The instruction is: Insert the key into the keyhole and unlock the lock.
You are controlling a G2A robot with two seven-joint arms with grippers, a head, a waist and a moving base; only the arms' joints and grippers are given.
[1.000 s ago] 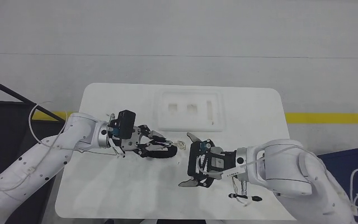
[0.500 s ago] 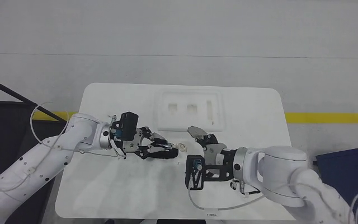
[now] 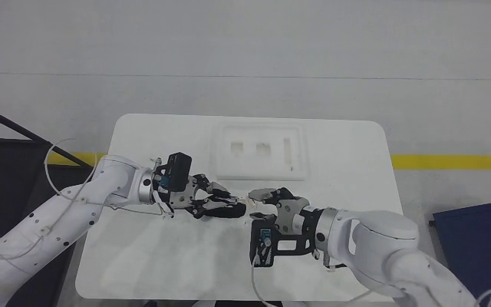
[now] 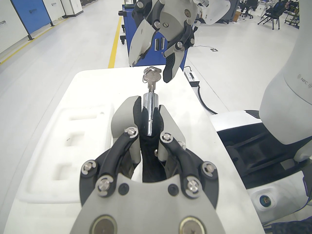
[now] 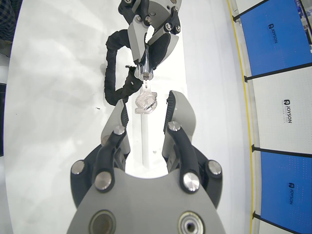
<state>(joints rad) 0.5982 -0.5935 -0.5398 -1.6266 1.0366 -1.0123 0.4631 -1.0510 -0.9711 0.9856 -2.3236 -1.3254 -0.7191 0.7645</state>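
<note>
Key (image 5: 146,102) sat with its blade pushed into the keyhole (image 5: 145,75) at the end face of the lock (image 4: 150,113), its flat patterned head sticking out in the air above the table (image 3: 345,153). The lock's chrome barrel was pinched between the two fingers of the left gripper (image 4: 149,103), which was clamped tight on it with the keyhole end poking out past the fingertips. A black sheathed cable (image 5: 109,74) looped from the lock round to one side of that gripper.

The right gripper (image 5: 146,101) faced the left one head-on, its jaws spread wide with the key's head between them. In the right wrist view a gap showed on each side, so neither pad was on the key. In the left wrist view one black pad (image 4: 169,70) sat just beside the key's head.

Behind the two grippers, toward the far edge of the table, lay a white foam tray (image 3: 262,129) with two square recesses (image 3: 237,146) and one narrow slot (image 3: 288,153). They looked all but empty. The key and lock were held near the tray's front edge but apart from it.
</note>
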